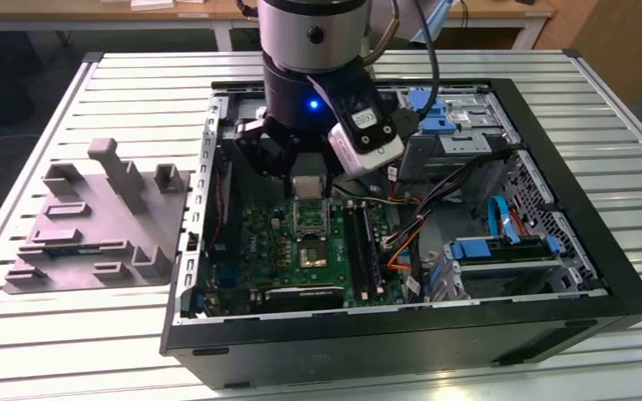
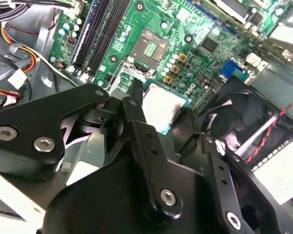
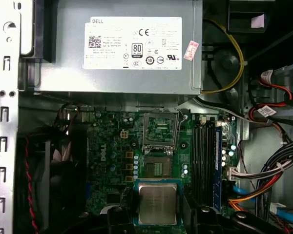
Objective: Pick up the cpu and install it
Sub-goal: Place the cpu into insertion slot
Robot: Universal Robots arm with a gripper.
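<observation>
The cpu [image 3: 157,202], a small square chip with a silvery top and a pale rim, hangs between my black fingers [image 3: 116,217] just above the green motherboard. My gripper [image 3: 157,217] is shut on it. In the second wrist view the cpu [image 2: 158,105] sits between the finger links, short of the open socket [image 2: 150,46]. The socket [image 3: 158,166] has a dark centre, with its load plate [image 3: 159,130] flipped up behind it. In the exterior view my gripper [image 1: 308,185] reaches down into the open computer case [image 1: 588,242], over the motherboard [image 1: 298,251].
A grey power supply [image 3: 122,53] with a white label stands beyond the socket. Memory slots [image 3: 205,151] and bundled cables [image 3: 263,170] lie to one side, a black fan [image 2: 234,126] to the other. Left of the case, a grey fixture [image 1: 93,225] rests on the slatted table.
</observation>
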